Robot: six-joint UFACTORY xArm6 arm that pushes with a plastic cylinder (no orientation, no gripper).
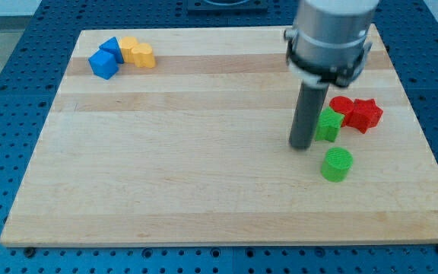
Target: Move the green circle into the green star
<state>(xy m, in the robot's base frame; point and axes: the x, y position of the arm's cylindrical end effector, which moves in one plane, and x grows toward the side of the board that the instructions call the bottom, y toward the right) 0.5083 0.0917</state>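
The green circle (336, 164), a short cylinder, stands on the wooden board (204, 183) at the view's right. The green star (328, 124) lies just above it, a small gap apart. My tip (303, 145) is on the board just left of the green star, touching or nearly touching it, and up-left of the green circle. The arm's rod and grey body rise from there to the view's top.
A red circle (341, 105) and a red star (365, 114) lie right of the green star, close against it. At the board's top left sit two blue blocks (105, 59) and two yellow blocks (138, 52), clustered together.
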